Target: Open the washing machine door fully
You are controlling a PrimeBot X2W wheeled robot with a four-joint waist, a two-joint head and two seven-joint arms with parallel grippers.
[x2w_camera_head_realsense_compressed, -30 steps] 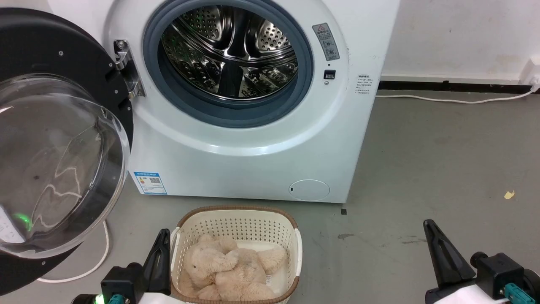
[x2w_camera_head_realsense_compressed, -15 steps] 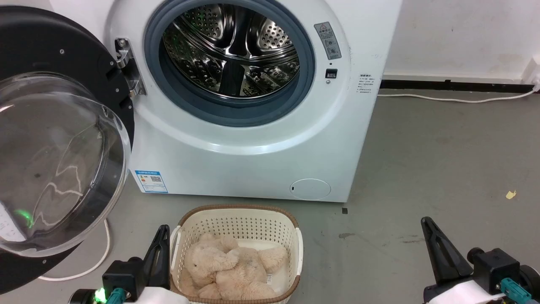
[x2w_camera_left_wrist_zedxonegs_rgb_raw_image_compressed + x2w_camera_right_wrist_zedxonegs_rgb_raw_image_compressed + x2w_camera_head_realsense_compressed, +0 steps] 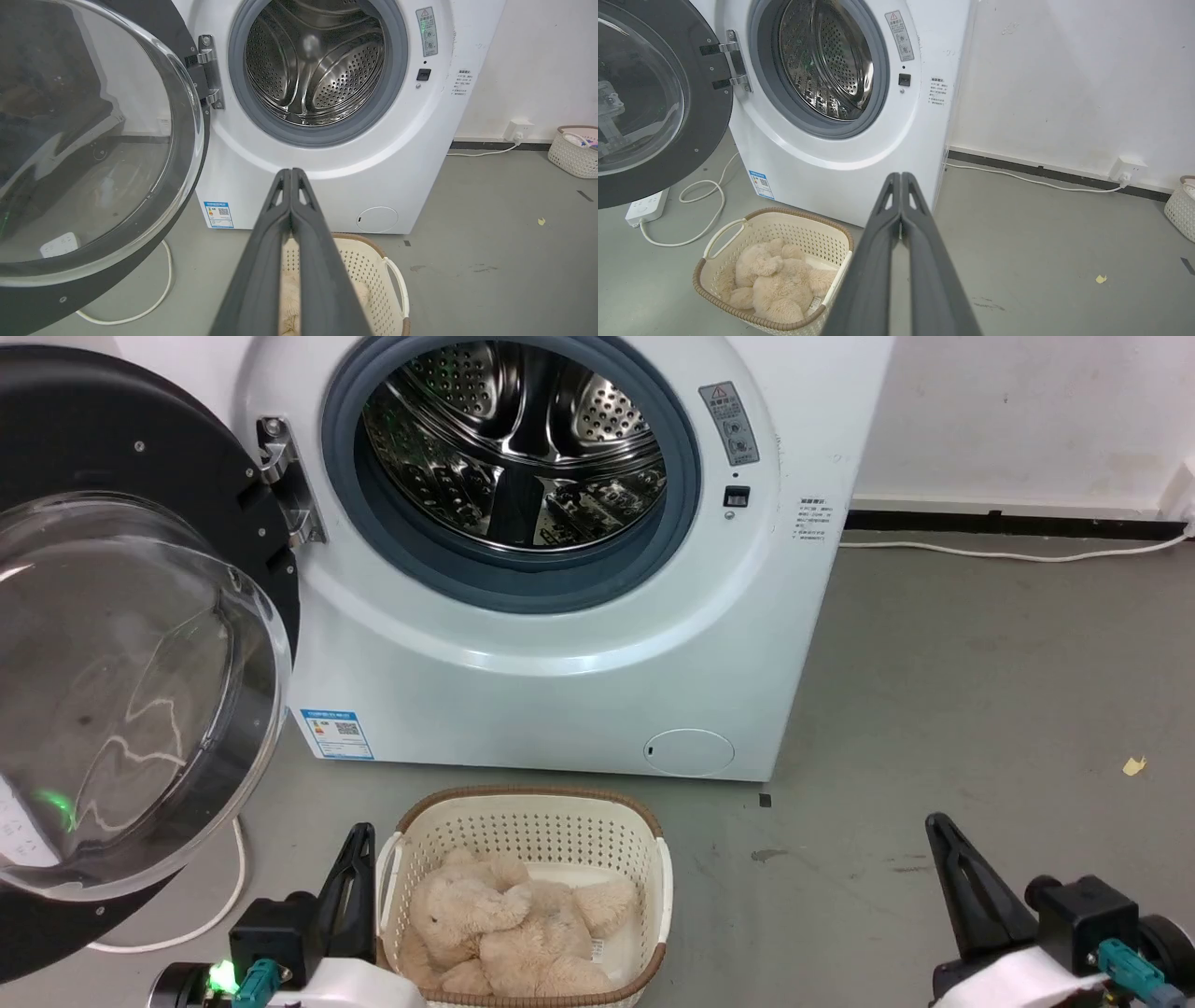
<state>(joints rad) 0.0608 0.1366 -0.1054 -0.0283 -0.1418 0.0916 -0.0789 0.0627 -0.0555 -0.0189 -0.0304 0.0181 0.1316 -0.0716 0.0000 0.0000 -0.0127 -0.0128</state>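
The washing machine door (image 3: 131,691) stands swung wide open at the left, its black rim and bulging clear glass facing me, held by a metal hinge (image 3: 285,490). The same door (image 3: 93,154) takes up the left of the left wrist view and shows as door (image 3: 649,102) in the right wrist view. The steel drum (image 3: 513,448) lies exposed. My left gripper (image 3: 355,859) hangs low beside the basket, fingers pressed together, holding nothing. My right gripper (image 3: 938,840) is low at the right over bare floor, also shut and empty. Both are well clear of the door.
A cream basket (image 3: 644,859) with a beige plush toy (image 3: 504,924) sits on the floor before the machine. A white cable (image 3: 224,905) loops under the door, and a power strip (image 3: 644,207) lies beside it. Another basket (image 3: 574,149) stands by the wall.
The head view has drifted slightly, so the machine sits a little higher and to the right. Both grippers have barely moved. The door stays as it was.
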